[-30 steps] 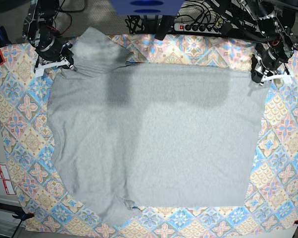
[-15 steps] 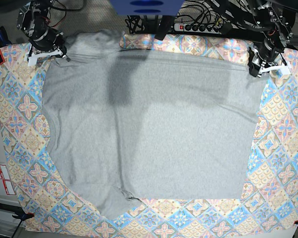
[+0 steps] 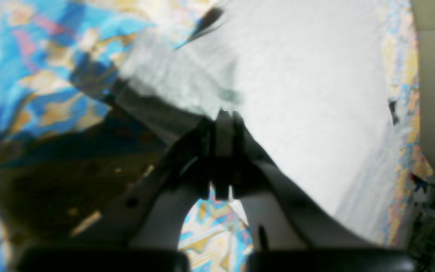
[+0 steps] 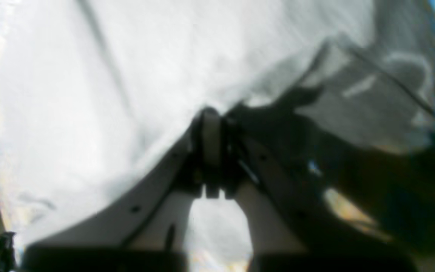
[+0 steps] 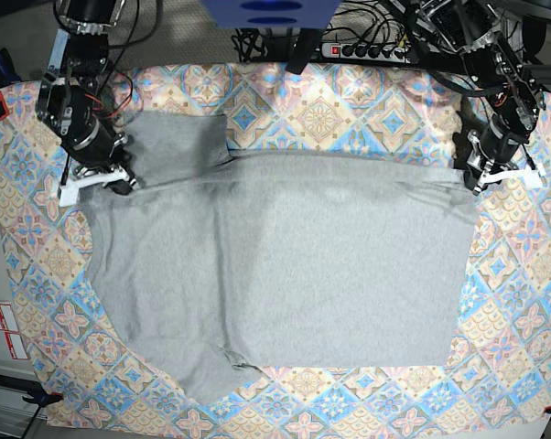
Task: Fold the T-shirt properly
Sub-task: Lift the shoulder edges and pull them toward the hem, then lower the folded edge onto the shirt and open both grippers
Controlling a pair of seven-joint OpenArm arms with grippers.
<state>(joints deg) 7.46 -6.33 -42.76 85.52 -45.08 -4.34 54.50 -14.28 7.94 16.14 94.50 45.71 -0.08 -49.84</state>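
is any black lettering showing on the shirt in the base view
No, the T-shirt lies spread on the tablecloth with only plain grey fabric facing up, no print visible anywhere on it.

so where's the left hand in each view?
Base: left hand at upper right, shut on the T-shirt corner.
Left wrist: centre frame, pinching the grey edge.
Right wrist: not in it.
Shared landmark: the patterned tablecloth.

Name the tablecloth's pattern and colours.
Diamond tiles in blue, pink and cream on the tablecloth; clearest in the base view.
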